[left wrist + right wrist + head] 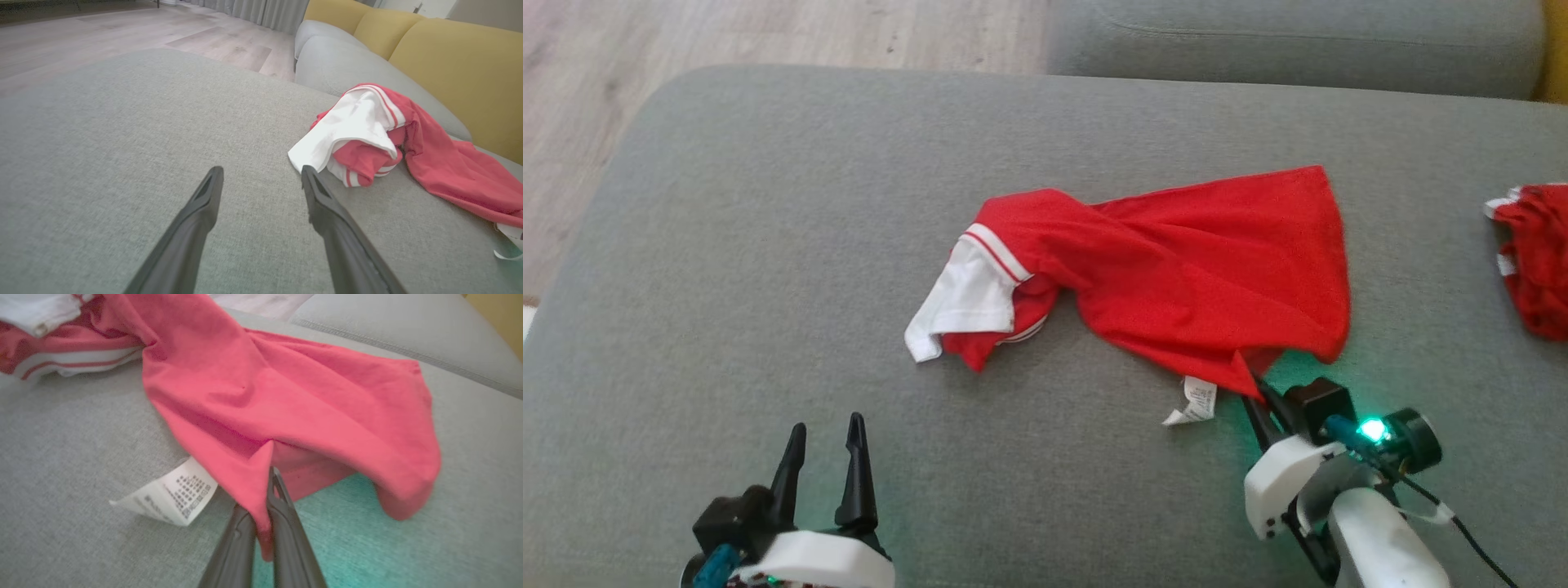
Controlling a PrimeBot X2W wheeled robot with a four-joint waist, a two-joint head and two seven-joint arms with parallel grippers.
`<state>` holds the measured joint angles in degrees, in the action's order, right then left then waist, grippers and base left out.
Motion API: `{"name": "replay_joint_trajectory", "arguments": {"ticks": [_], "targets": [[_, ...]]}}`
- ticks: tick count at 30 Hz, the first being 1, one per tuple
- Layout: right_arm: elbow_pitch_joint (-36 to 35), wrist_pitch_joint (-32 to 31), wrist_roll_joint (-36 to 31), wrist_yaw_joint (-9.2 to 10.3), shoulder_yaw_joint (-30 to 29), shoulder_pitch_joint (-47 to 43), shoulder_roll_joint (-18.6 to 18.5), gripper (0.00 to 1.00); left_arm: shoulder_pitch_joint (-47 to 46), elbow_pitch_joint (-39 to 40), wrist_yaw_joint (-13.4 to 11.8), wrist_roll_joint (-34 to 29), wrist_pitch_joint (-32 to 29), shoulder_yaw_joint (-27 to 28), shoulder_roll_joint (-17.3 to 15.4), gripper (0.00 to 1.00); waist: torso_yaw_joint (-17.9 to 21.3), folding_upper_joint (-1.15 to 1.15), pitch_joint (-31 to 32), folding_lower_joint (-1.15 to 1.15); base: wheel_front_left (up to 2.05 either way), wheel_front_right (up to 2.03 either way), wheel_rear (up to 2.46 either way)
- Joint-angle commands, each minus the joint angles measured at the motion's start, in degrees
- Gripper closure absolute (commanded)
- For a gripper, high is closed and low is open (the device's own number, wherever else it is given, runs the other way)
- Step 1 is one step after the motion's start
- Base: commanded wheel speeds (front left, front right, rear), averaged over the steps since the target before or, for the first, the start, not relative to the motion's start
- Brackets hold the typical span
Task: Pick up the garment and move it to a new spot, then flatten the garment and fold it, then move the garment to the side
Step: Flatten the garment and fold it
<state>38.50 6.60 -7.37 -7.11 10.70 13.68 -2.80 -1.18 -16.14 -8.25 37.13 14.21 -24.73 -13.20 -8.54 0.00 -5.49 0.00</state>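
The garment (1176, 261) is a red shirt with a white, red-striped sleeve, lying crumpled in the middle of the grey sofa cushion (768, 245). My right gripper (1252, 384) is shut on the garment's near hem; in the right wrist view red cloth (286, 396) is pinched between the two fingers of that gripper (261, 486). A white care label (1196, 402) hangs beside the grip. My left gripper (825, 433) stands open at the lower left, well short of the white sleeve (351, 126), with nothing between its fingers (204, 196).
A second red and white cloth (1535, 253) lies at the right edge of the cushion. Another grey cushion (1298, 41) sits behind, with yellow backrests (461, 69). Wooden floor (686, 41) lies beyond the cushion's far left edge.
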Motion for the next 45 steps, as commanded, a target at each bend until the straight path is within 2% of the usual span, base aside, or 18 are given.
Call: {"name": "replay_joint_trajectory", "arguments": {"ticks": [1,4,9,16,18,19,24,30,38,45], "targets": [[-2.84,1.27,0.46,-0.37,0.57,1.34,-0.08,1.0,-2.2,1.34,0.15,-0.59,0.71,2.3,-0.12,0.0,1.07,0.0,0.34,0.0,0.0,0.0,0.0],[-6.34,1.14,0.15,-0.37,-0.3,-0.98,-0.08,1.0,-1.92,1.51,0.1,-0.79,0.73,2.54,0.1,0.0,2.79,0.0,0.69,0.0,0.0,0.0,0.0],[-13.84,-1.23,-4.3,-0.37,-3.22,-7.24,-0.08,1.0,-1.6,1.93,0.05,-1.12,0.76,3.02,0.24,0.0,5.85,0.0,0.62,0.0,0.0,0.0,0.0],[-21.25,-3.46,-5.52,-0.37,-7.24,-13.75,-0.08,1.0,-2.24,2.08,0.42,-1.75,0.77,2.84,0.58,0.0,7.71,0.0,-0.22,0.0,0.0,0.0,0.0],[-22.41,-2.61,-3.28,-0.37,-7.53,-14.17,-0.08,0.18,-2.34,1.93,0.58,-1.81,0.77,2.78,0.57,0.0,8.06,0.0,-0.23,0.0,0.0,0.0,0.0],[-22.96,-2.46,-2.45,-0.37,-7.71,-14.19,-0.08,0.0,-2.38,1.82,0.65,-1.83,0.77,2.75,0.55,0.0,8.2,0.0,-0.22,0.0,0.0,0.0,0.0],[-25.07,-2.45,0.23,-0.37,-7.81,-14.07,-0.08,0.0,-2.71,0.93,1.21,-1.78,0.77,2.53,0.62,0.0,8.53,0.0,0.27,0.0,0.0,0.0,0.0],[-30.84,-2.31,1.27,-0.37,-9.86,-13.68,-0.08,0.0,-4.62,-0.35,1.91,-2.52,-0.04,1.27,0.39,0.0,8.9,0.0,1.09,0.0,0.0,0.0,0.0],[-37.44,-1.56,4.11,-0.37,-10.76,-12.2,-0.08,0.0,-8.23,-6.21,4.2,-2.01,-3.55,-1.88,2.57,0.0,10.34,0.0,-0.38,0.0,0.0,0.0,0.0],[-38.36,-1.19,4.57,-0.37,-10.14,-11.09,-0.08,0.0,-11.58,-11.79,6.12,-1.35,-3.3,-2.6,4.2,0.0,11.76,0.0,-2.18,0.0,0.0,0.0,0.0]]}}
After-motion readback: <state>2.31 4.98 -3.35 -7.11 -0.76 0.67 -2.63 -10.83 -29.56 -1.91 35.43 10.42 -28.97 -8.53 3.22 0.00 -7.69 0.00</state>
